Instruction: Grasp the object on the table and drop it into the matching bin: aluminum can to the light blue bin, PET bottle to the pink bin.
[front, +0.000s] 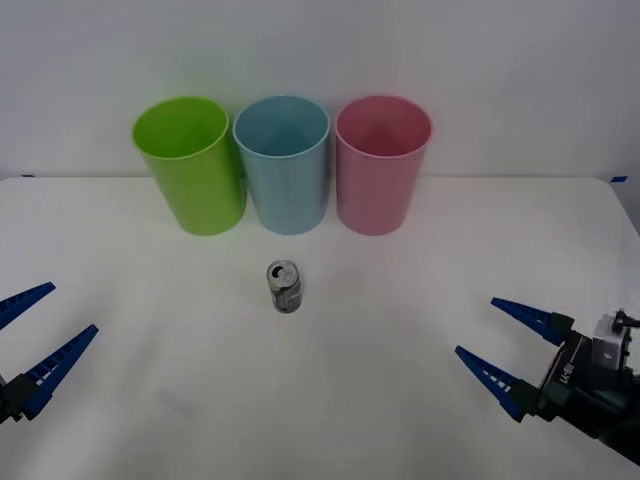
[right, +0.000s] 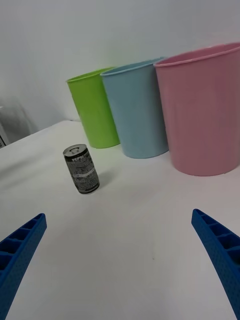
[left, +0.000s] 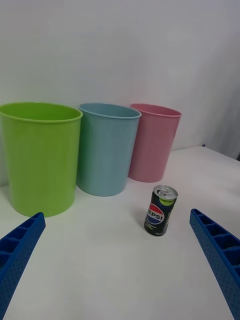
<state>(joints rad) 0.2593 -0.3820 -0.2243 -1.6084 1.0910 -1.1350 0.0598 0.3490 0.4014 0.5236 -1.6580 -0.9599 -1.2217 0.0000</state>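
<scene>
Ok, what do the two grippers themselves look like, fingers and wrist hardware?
Both have two long, tapering blue ribbed fingers. The left gripper meets a dark mount at the frame edge. The right gripper sits on a black wrist block with small white lettering and a grey-white housing behind it.

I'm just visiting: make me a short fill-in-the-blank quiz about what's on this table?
1. The can stands ____ on the table.
2. The middle bin is ____.
3. The green bin is at the robot's ____.
4. The left hand and right hand are both ____.

Answers: upright; light blue; left; open
</scene>
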